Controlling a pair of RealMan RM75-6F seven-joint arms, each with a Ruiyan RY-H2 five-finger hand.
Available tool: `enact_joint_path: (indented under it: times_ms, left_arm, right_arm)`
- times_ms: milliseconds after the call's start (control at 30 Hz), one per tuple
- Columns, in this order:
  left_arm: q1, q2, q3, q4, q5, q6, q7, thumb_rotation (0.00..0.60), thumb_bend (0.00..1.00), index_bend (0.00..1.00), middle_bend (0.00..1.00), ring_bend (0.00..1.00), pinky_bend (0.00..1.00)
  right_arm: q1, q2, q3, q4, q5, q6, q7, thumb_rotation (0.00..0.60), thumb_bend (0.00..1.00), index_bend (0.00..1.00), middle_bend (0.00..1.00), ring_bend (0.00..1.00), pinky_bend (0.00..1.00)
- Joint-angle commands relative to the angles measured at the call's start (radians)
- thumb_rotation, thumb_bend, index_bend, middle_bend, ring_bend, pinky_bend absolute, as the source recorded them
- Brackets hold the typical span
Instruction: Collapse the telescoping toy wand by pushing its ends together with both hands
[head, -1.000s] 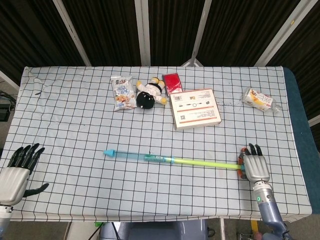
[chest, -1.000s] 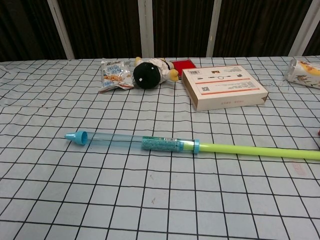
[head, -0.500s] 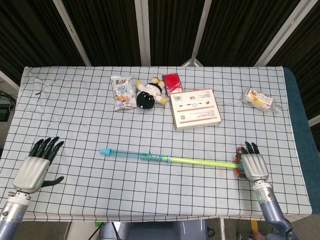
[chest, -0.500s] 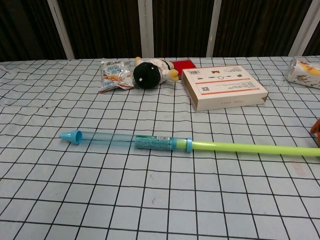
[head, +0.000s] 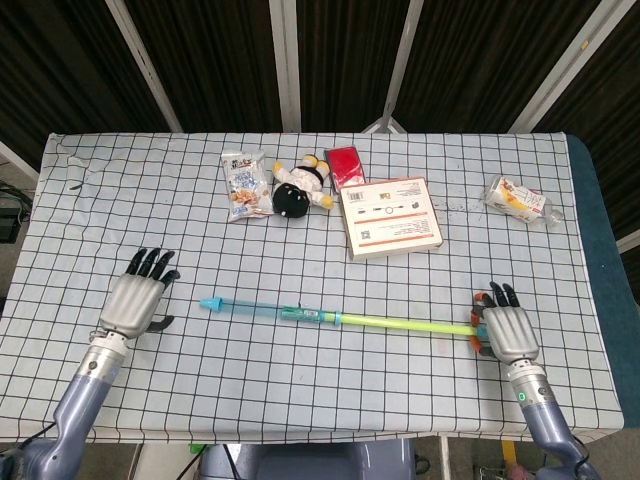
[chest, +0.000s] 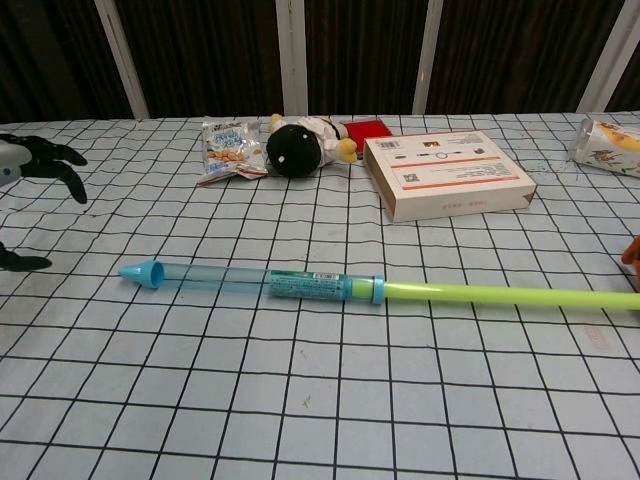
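The toy wand (head: 300, 314) (chest: 320, 286) lies extended across the front of the checked table. Its blue cone tip (head: 211, 303) (chest: 140, 272) points left. A clear blue tube leads into a yellow-green rod (head: 410, 324) (chest: 500, 296) that runs right to a teal end (chest: 633, 252). My right hand (head: 508, 332) grips that teal end, its orange-tipped thumb and nearest finger curled around it. My left hand (head: 137, 297) (chest: 30, 160) hovers open a short way left of the blue tip, not touching it.
Behind the wand sit a snack bag (head: 243, 185), a black-and-white plush toy (head: 295, 190), a red box (head: 346, 163) and a flat cardboard box (head: 391, 217). Another snack packet (head: 518, 198) lies at the far right. The table's front edge (head: 300, 432) is just behind both hands.
My left hand has come down from the front left corner and moved right toward the blue tip, coming into the chest view. The wand slid slightly left with my right hand, then stayed still.
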Motion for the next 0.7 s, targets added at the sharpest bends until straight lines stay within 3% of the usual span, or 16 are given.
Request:
enact_joint_path:
  times_ms: [33,333,700]
  left_arm:
    - [-0.090,-0.111,-0.042,0.064,-0.168,-0.057,0.105,0.600,0.32,0.32,0.07,0.00,0.00]
    - [-0.170,-0.208,-0.026,0.089,-0.270,-0.044,0.169,0.600,0.34,0.34,0.08,0.00,0.00]
    - [-0.200,-0.243,0.002,0.099,-0.290,-0.016,0.175,0.600,0.38,0.39,0.09,0.00,0.00]
  right_arm:
    - [-0.001,0.004,0.000,-0.002,-0.004,0.003,0.005,0.600,0.43,0.61,0.28,0.01,0.00]
    - [0.000,0.007,0.003,-0.003,-0.004,0.003,0.016,0.600,0.43,0.61,0.28,0.01,0.00]
    - [0.000,0.008,0.005,-0.004,0.000,0.002,0.020,0.600,0.43,0.62,0.28,0.01,0.00]
